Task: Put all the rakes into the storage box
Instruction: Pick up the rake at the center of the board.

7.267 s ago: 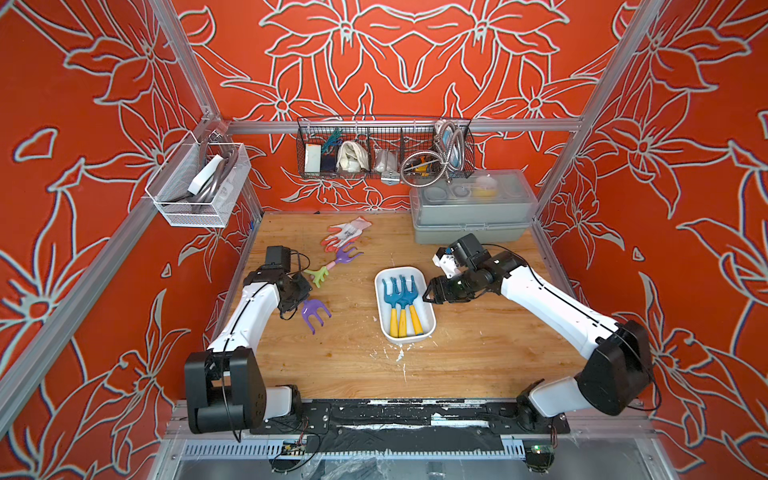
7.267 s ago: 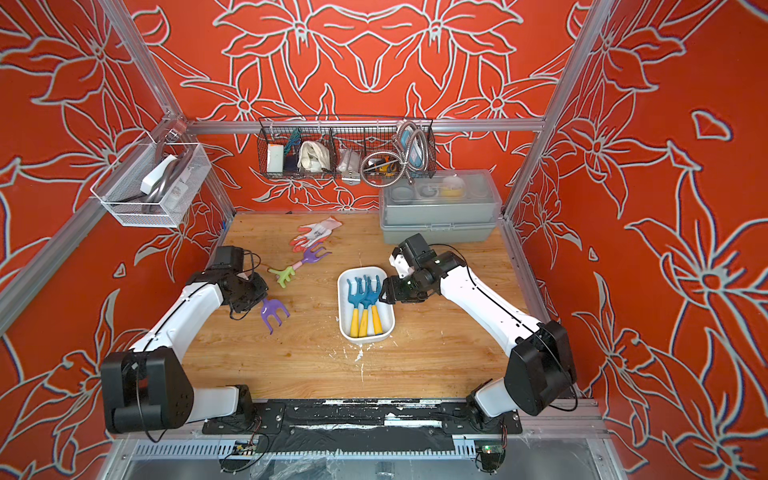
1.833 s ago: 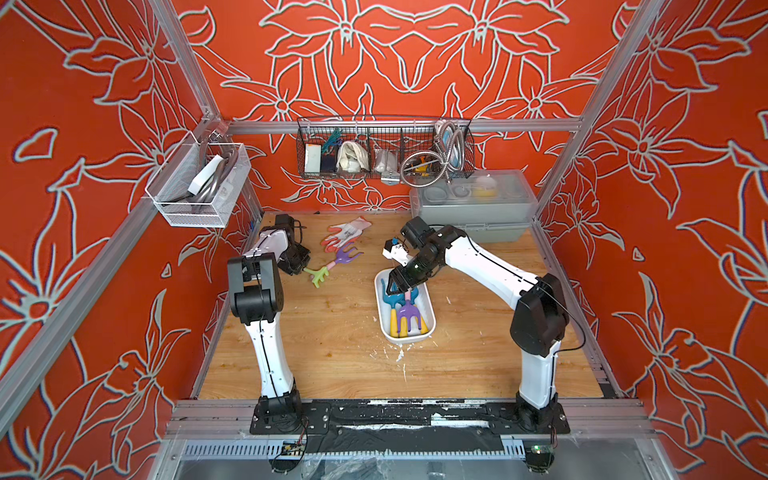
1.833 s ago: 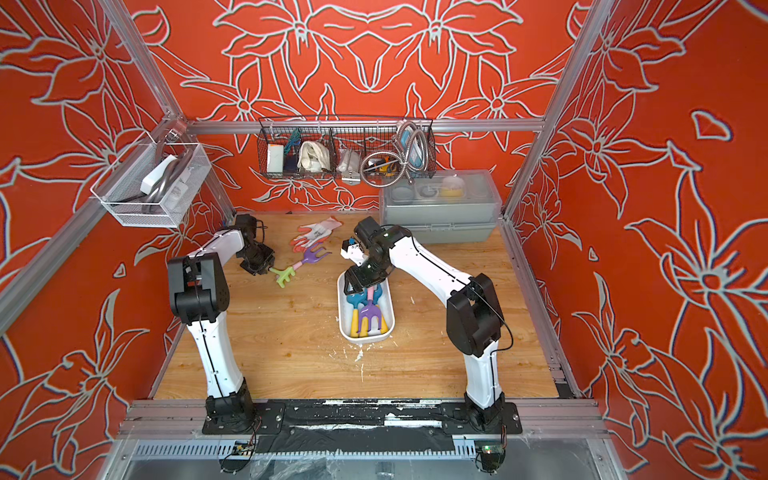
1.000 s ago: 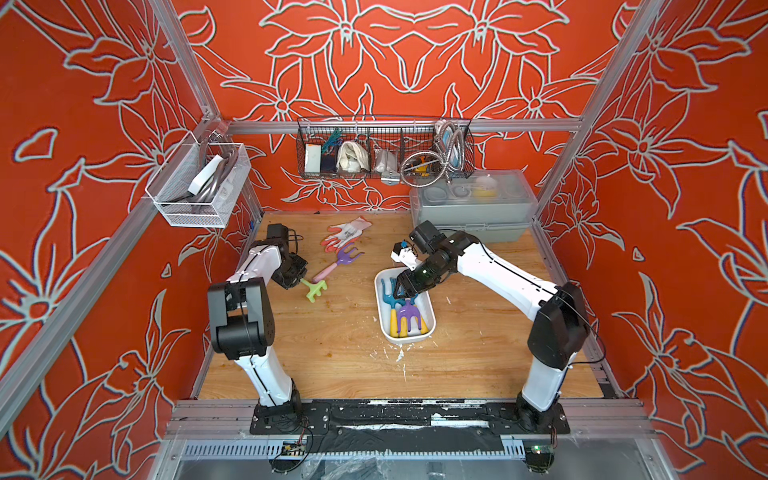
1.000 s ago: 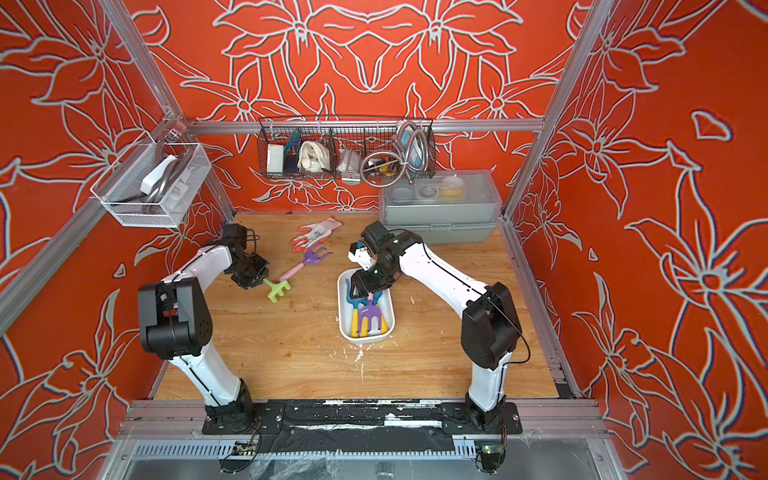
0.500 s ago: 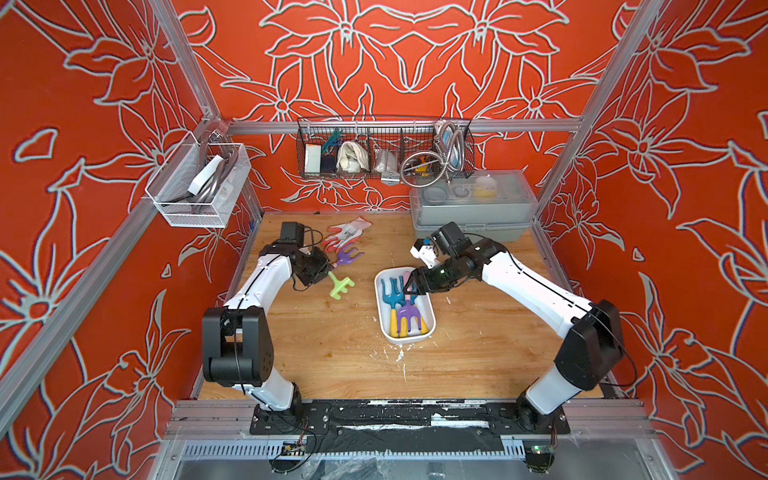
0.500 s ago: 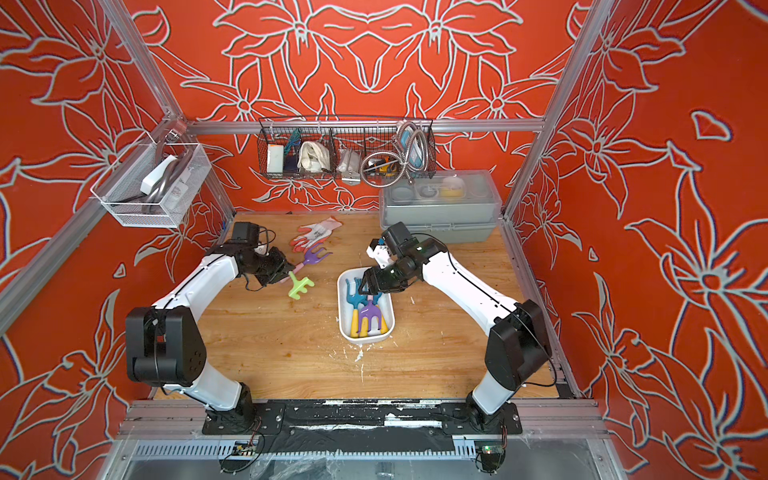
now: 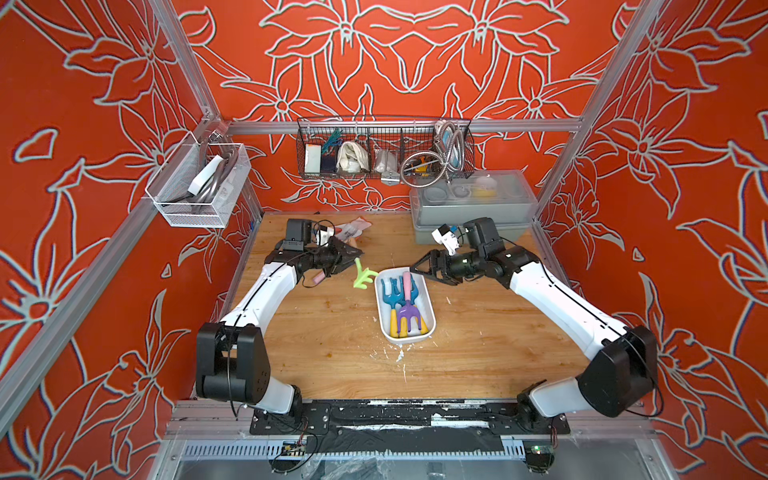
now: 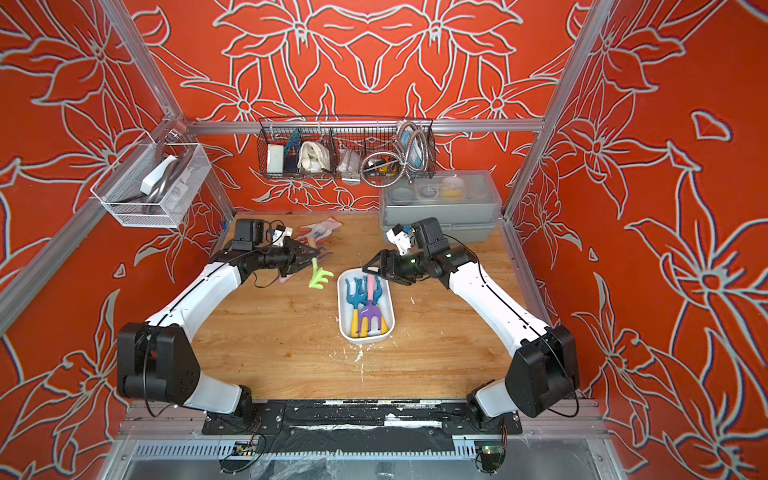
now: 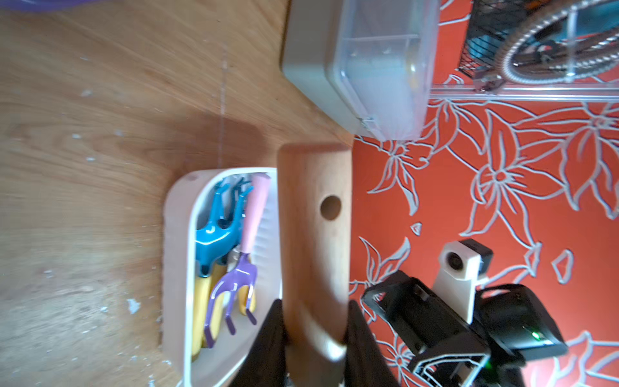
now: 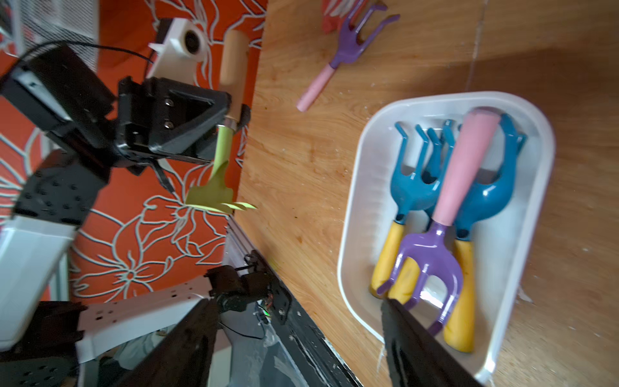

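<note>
Rake: a green rake (image 9: pixel 363 276) (image 10: pixel 319 274) with a lime head, short bent prongs, a metal collar and a pale wooden handle with a hole near its end.
Rake's place: middle of the frame in both top views, held off the desk with its head hanging just beside the far left corner of the storage box, outside it.
Left fingers (image 11: pixel 268 341): pressed onto the wooden handle from both sides.
Right fingers (image 12: pixel 412 335): spread wide, holding nothing, over the far end of the box.
Storage box (image 9: pixel 409 340) (image 10: pixel 365 338): a shallow white tub with rounded corners. In it lie three blue rakes (image 12: pixel 412 187) with yellow handles, and a purple rake (image 12: pixel 432 254) with a pink handle lies across them.
Desk (image 9: pixel 332 332): light wood with scattered white flecks.
On the desk: another purple rake (image 12: pixel 348 43) and gloves (image 9: pixel 353 226) towards the back, and a grey box (image 9: pixel 473 203) with a clear lid at the upper right.
Room: red walls (image 9: pixel 395 62) with white flower outlines, a wire basket (image 9: pixel 384 149) on the back wall and a mesh basket (image 9: pixel 199 187) on the left wall.
</note>
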You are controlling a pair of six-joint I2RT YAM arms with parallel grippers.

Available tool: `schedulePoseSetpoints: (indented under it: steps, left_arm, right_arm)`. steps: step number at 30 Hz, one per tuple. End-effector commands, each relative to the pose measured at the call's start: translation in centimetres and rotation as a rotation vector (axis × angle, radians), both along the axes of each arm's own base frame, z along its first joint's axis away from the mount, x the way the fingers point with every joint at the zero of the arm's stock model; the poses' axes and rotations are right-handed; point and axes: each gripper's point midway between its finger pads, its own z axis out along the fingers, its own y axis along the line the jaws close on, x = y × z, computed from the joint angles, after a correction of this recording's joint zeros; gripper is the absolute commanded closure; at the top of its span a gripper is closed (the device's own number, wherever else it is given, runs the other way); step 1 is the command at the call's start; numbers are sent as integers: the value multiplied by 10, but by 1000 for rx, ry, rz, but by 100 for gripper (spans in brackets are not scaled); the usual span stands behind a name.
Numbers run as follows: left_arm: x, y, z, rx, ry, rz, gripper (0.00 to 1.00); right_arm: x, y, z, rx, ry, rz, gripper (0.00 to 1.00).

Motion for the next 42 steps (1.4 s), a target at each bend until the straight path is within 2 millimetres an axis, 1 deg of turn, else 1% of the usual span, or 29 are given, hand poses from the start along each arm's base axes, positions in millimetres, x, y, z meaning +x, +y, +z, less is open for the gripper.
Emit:
schedulePoseSetpoints:
  steps: [1, 3, 6, 9, 11, 15, 18, 23, 31, 34, 36, 38, 40, 41, 42]
  left_arm:
    - [-8, -23, 59, -155, -153, -125, 97]
    - [-12, -32, 75, -188, -187, -165, 97]
    - [-18, -48, 93, -218, -222, -222, 96]
    - [-24, -64, 102, -241, -238, -273, 95]
    - [-26, -73, 107, -259, -245, -291, 95]
    - [-27, -85, 118, -298, -260, -306, 95]
    - [-29, -93, 127, -318, -273, -316, 96]
    - [-35, -105, 134, -329, -283, -347, 95]
    - [-41, -117, 133, -336, -282, -370, 96]
    - [-42, -120, 133, -337, -283, -371, 96]
    - [-42, -120, 133, -337, -284, -370, 96]
    - [-42, -120, 131, -337, -280, -364, 93]
    - [-42, -119, 131, -336, -279, -357, 86]
    - [-42, -119, 130, -335, -275, -353, 78]
    - [-42, -118, 128, -332, -269, -349, 67]
  right_arm:
    - [-2, 14, 29, 155, 7, 24, 23]
    - [0, 18, 38, 200, 8, 29, 24]
    - [2, 26, 54, 260, 3, 42, 25]
    - [2, 34, 71, 303, -20, 59, 27]
    - [0, 39, 79, 318, -33, 75, 31]
    - [-4, 48, 86, 326, -48, 100, 33]
    - [-4, 49, 88, 328, -52, 104, 33]
    - [-8, 51, 92, 343, -57, 118, 35]
    - [-14, 58, 98, 370, -58, 139, 40]
    - [-15, 61, 100, 383, -51, 142, 46]
    - [-15, 62, 102, 390, -49, 143, 53]
    - [-15, 63, 102, 392, -45, 144, 58]
    - [-15, 62, 101, 389, -44, 142, 65]
    - [-16, 62, 100, 386, -40, 141, 69]
    - [-16, 62, 99, 382, -36, 141, 74]
